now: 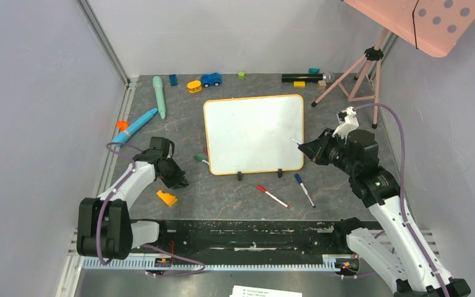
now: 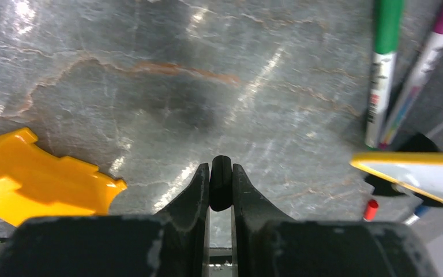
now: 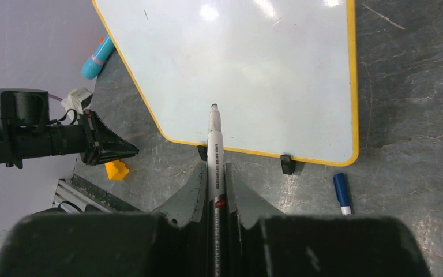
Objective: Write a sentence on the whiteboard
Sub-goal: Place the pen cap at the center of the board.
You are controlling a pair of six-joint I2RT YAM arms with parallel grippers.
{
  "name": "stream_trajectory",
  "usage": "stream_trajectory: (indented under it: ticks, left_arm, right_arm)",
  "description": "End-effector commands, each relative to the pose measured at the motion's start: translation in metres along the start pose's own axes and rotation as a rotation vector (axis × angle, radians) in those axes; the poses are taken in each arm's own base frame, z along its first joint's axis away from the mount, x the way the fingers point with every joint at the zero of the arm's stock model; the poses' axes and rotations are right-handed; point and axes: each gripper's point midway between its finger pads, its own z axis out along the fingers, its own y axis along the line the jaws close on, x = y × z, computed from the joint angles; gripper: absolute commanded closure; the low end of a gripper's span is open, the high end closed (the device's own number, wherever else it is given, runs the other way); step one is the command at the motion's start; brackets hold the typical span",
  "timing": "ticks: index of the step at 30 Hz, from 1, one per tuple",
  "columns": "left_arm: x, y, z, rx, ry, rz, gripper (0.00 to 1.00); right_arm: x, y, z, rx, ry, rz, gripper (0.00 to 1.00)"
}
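The whiteboard [image 1: 253, 133] lies in the middle of the table [image 1: 235, 201], its face bare with no sentence on it yet. At its right edge the right gripper [image 1: 306, 147] is clamped on a marker [image 3: 214, 150] whose tip reaches over the board; whether it touches I cannot tell. Writing looks only about to start, so next the tip needs carrying towards the far left corner and pressing lightly down, while the left gripper [image 1: 176, 179] sits pinched together on a small black thing, near left beside a yellow block [image 1: 166, 198]

Robot lab cell, grey partition walls [image 1: 31, 93], stone-patterned table [image 1: 235, 198], pink tripod [image 1: 359, 71]
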Motion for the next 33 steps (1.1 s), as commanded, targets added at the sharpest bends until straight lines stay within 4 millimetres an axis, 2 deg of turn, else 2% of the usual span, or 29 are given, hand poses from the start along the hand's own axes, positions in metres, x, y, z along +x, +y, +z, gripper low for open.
stream_trajectory:
  ticks: [1,4,6,11,14,15,16,20,24,27,29,31,33]
  left_arm:
    - [-0.011,0.015,0.017,-0.079,-0.04,0.008,0.98]
    - [-0.012,0.021,0.024,-0.117,-0.032,0.001,0.98]
    - [-0.014,0.023,0.026,-0.133,-0.035,0.001,0.96]
    - [-0.016,0.024,0.025,-0.154,-0.029,0.011,0.62]
    - [-0.018,0.019,0.019,-0.153,-0.021,0.019,0.43]
    - [-0.021,0.016,0.015,-0.149,-0.023,0.022,0.34]
    - [-0.023,0.012,0.009,-0.144,-0.024,0.029,0.27]
    - [-0.039,-0.012,-0.019,-0.089,-0.058,0.077,0.14]
    - [-0.054,-0.055,-0.056,0.084,-0.112,0.16,0.02]
    - [-0.054,-0.091,-0.078,0.283,-0.141,0.209,0.0]
    - [-0.053,-0.107,-0.089,0.382,-0.159,0.223,0.0]
    - [-0.056,-0.114,-0.096,0.421,-0.185,0.23,0.0]
    - [-0.066,-0.11,-0.103,0.399,-0.26,0.21,0.0]
  right_arm:
    - [-0.004,-0.01,-0.006,0.054,-0.038,-0.008,1.0]
    - [0.001,-0.022,-0.009,0.129,-0.016,0.031,1.0]
    - [0.001,-0.023,-0.01,0.134,-0.019,0.018,1.0]
    - [-0.004,-0.022,-0.011,0.131,-0.032,-0.015,1.0]
    - [-0.008,-0.019,-0.011,0.121,-0.035,-0.039,1.0]
    - [-0.01,-0.017,-0.011,0.113,-0.036,-0.048,1.0]
    - [-0.011,-0.015,-0.01,0.105,-0.036,-0.06,1.0]
    - [-0.019,-0.014,-0.009,0.115,-0.038,-0.09,1.0]
    - [-0.026,-0.01,-0.006,0.118,-0.013,-0.121,1.0]
    - [-0.028,-0.001,0.0,0.077,0.015,-0.128,1.0]
    - [-0.025,0.006,0.005,0.036,0.049,-0.128,1.0]
    - [-0.022,0.014,0.009,-0.007,0.08,-0.125,1.0]
    - [-0.021,0.019,0.013,-0.032,0.101,-0.119,1.0]
